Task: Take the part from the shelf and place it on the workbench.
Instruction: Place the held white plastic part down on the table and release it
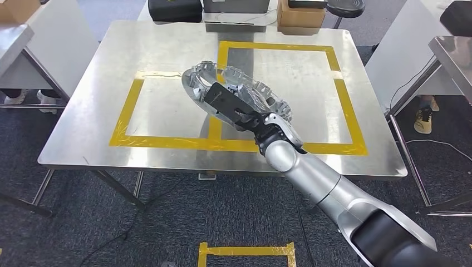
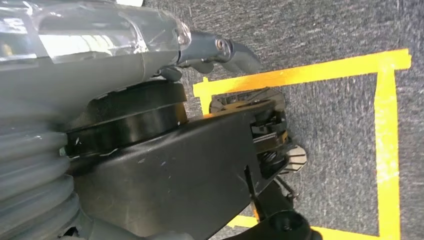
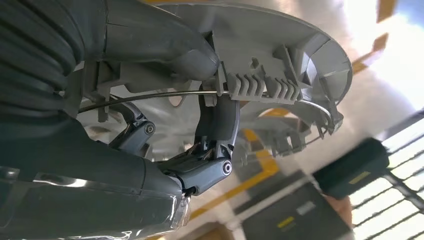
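The part [image 1: 234,89] is a round silver-grey plastic wheel cover with ribs and clips on its rim. My right hand [image 1: 245,114] grips it by the near rim and holds it tilted just above the middle of the steel workbench [image 1: 167,55], over the yellow tape outlines [image 1: 125,119]. In the right wrist view the thumb and dark fingers [image 3: 212,125] clamp the cover's edge [image 3: 280,50] and its wire ring. My left hand [image 2: 215,50] hangs over the carpet with nothing in it.
A black case [image 1: 174,10] and a cardboard box [image 1: 300,15] sit past the bench's far edge. Other tables stand at the left [image 1: 50,44] and right [image 1: 451,50], with a person's shoe [image 1: 423,119] beside the right one. Yellow tape [image 1: 245,250] marks the floor.
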You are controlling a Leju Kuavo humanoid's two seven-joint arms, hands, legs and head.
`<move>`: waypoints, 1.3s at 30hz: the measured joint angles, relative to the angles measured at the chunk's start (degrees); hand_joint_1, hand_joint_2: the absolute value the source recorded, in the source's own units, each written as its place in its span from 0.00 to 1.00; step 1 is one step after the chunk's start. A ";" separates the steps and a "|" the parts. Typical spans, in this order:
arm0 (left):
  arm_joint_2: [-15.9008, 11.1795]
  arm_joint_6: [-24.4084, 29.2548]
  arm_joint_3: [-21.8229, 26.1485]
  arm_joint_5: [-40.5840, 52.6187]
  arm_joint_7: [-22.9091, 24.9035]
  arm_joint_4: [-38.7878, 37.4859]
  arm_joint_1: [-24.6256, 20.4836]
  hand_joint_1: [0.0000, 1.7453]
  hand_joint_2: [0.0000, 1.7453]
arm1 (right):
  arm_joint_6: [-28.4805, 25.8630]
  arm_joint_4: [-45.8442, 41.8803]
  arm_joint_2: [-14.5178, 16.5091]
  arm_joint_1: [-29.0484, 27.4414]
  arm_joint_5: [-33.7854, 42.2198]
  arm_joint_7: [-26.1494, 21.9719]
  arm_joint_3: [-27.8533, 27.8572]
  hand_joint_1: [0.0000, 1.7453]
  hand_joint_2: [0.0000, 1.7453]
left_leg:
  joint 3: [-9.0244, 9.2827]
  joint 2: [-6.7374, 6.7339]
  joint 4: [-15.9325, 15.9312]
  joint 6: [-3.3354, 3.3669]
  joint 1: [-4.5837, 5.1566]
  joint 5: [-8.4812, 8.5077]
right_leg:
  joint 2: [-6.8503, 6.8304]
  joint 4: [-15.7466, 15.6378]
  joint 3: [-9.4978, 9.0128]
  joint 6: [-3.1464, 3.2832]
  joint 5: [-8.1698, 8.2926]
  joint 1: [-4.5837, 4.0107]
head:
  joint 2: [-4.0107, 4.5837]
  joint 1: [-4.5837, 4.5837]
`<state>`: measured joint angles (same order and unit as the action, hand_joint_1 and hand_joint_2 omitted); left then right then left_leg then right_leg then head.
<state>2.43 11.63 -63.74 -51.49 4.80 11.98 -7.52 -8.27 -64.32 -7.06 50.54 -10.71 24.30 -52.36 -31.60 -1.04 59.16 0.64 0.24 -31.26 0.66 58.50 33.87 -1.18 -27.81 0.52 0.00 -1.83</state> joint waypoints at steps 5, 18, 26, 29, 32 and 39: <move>0.04 -0.17 -1.04 0.56 0.55 0.00 -0.02 0.00 1.00 | 0.13 10.54 1.73 2.43 -1.29 2.72 -1.33 1.00 1.00 | -0.01 0.18 0.00 0.00 0.01 0.00 | -0.02 -0.01 -0.01 0.00 0.00 0.01 | 0.00 -0.07; -0.02 -1.03 -2.39 1.53 -0.59 -0.02 -0.03 0.00 1.00 | -0.98 22.19 1.53 5.19 -1.99 7.75 -3.20 0.00 1.00 | -0.02 1.20 0.03 0.00 0.02 0.01 | -0.35 -0.11 -0.08 0.00 -0.01 0.01 | 0.00 -0.14; -0.17 0.05 -3.60 2.53 -2.09 -0.02 -0.09 0.00 1.00 | -1.52 23.94 1.11 5.70 -3.05 7.50 -3.63 0.00 1.00 | 0.13 1.33 0.03 0.00 0.02 0.02 | -0.36 -0.13 -0.24 0.00 -0.01 0.00 | 0.00 -0.12; -0.19 0.11 -3.77 2.53 -2.22 -0.02 -0.10 0.00 1.00 | -1.57 24.35 1.03 5.70 -3.08 7.47 -3.77 0.00 1.00 | 0.17 1.35 0.03 0.00 0.02 0.03 | -0.36 -0.13 -0.29 0.00 -0.01 0.00 | 0.00 -0.11; -0.20 0.12 -3.80 2.53 -2.22 -0.02 -0.11 0.00 1.00 | -1.61 24.70 0.99 5.70 -3.09 7.44 -3.95 0.00 1.00 | 0.20 1.36 0.03 0.00 0.02 0.03 | -0.37 -0.13 -0.32 0.00 -0.01 0.00 | 0.00 -0.13; -0.20 0.13 -3.82 2.53 -2.22 -0.02 -0.11 0.00 1.00 | -1.69 25.29 0.94 5.71 -3.10 7.41 -4.32 0.00 1.00 | 0.24 1.37 0.03 -0.01 0.02 0.04 | -0.37 -0.13 -0.36 0.00 -0.01 0.00 | 0.00 -0.11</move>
<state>2.23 11.76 -67.56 -48.96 2.58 11.96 -7.63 -9.97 -39.03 -6.12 56.25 -13.81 31.71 -56.67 -31.35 0.33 59.20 0.63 0.26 -31.22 0.29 58.37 33.50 -1.18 -27.81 0.53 0.00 -1.95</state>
